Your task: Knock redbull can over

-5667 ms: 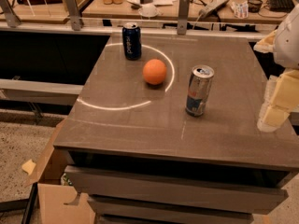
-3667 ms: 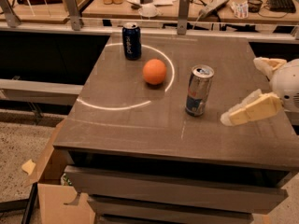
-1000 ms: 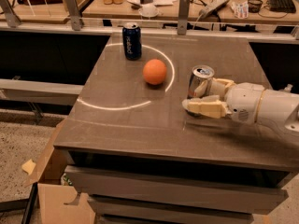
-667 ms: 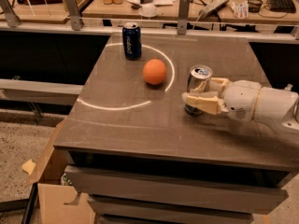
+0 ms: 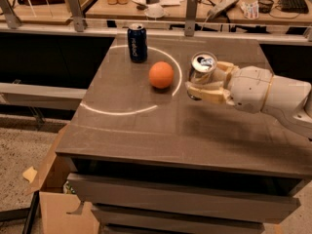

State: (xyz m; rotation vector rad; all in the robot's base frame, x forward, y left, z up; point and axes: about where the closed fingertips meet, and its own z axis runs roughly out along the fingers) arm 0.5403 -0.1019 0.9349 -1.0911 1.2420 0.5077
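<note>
The redbull can (image 5: 203, 63), slim and silver with a shiny pull-tab top, is held up above the right half of the dark table (image 5: 146, 135), tilted so that its top faces up and toward the camera. My gripper (image 5: 202, 80) reaches in from the right on a white arm (image 5: 265, 94). Its cream fingers (image 5: 208, 93) sit on either side of the can's body and are closed on it. The can's lower part is hidden behind the near finger.
An orange (image 5: 161, 75) lies just left of the can. A dark blue can (image 5: 137, 43) stands upright at the table's back. A white arc (image 5: 122, 112) is marked on the tabletop. A cluttered bench (image 5: 219, 4) runs behind. A cardboard box (image 5: 53, 208) sits on the floor at the lower left.
My gripper swung in from the table's right edge to the can and closed around it. The can has gone from upright to tilted, with its top now facing the camera.
</note>
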